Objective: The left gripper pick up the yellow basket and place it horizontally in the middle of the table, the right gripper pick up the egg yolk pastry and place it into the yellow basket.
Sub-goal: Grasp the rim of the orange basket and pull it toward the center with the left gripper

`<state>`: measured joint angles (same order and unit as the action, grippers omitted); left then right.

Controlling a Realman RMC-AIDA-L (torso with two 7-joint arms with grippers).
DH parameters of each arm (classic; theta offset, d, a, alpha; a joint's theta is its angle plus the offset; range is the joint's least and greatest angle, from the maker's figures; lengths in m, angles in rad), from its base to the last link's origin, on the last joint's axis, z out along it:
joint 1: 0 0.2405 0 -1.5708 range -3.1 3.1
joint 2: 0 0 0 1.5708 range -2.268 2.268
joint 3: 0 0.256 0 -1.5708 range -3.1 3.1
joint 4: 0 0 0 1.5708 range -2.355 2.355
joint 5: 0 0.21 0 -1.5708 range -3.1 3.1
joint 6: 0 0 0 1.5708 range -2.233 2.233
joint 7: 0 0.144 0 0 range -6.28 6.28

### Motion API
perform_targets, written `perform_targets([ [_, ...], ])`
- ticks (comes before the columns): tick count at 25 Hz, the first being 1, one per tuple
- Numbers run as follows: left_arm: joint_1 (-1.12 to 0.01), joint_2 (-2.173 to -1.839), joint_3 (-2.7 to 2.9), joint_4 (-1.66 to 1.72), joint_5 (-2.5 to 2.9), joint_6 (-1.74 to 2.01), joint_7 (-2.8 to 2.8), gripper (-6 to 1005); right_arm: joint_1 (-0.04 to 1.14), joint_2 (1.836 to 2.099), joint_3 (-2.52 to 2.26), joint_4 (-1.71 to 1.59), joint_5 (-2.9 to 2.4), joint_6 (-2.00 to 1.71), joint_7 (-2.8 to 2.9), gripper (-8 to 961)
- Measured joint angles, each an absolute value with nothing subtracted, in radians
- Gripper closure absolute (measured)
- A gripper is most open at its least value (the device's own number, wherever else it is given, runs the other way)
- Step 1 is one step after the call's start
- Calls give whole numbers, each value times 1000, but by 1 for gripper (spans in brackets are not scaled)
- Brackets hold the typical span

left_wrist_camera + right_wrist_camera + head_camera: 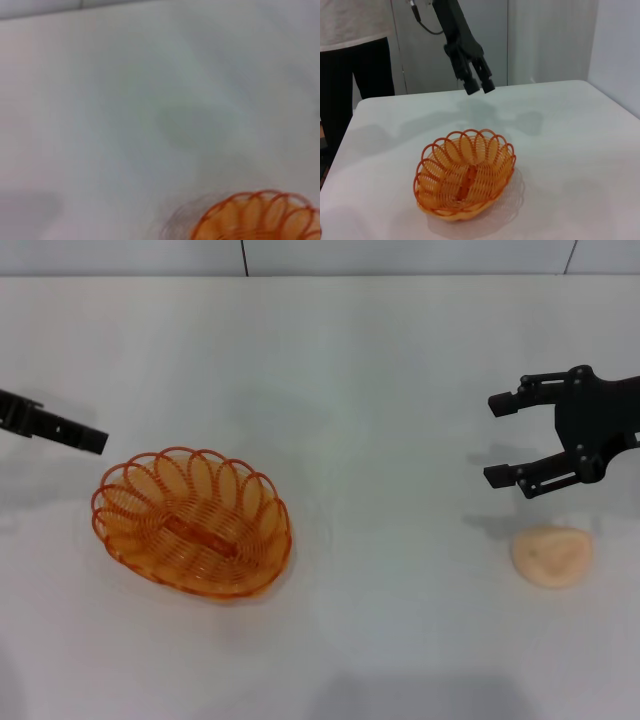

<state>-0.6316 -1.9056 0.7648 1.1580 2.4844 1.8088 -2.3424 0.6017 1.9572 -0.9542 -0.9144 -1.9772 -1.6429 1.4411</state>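
— What do you have in front of you on the table [360,360]?
— You're looking at an orange basket [192,522] sitting upright on the left half, its long side running slantwise, nothing inside it. A pale round pastry [552,556] lies well apart from it, near the right edge.

— And your two arms?
— Your left gripper [96,440] pokes in from the left edge, above and just beside the basket's far-left rim, not touching it. Your right gripper [496,440] hangs behind the pastry, both fingers spread wide and pointing left, holding nothing.
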Motion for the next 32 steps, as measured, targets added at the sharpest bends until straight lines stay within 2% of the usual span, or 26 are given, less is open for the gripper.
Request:
perform_targets([
  [9, -641, -1944, 825, 1107, 2618, 1695, -2332, 178, 608, 1972, -957, -914, -1977, -1638, 1434, 84],
  [18, -673, -1970, 826, 950, 2621, 1597, -2284, 224, 609, 1975, -957, -915, -1977, -1637, 1434, 85],
  [32, -679, -1987, 850, 905, 2627, 1534, -2287, 296, 612, 1976, -957, -916, -1977, -1628, 1431, 85],
])
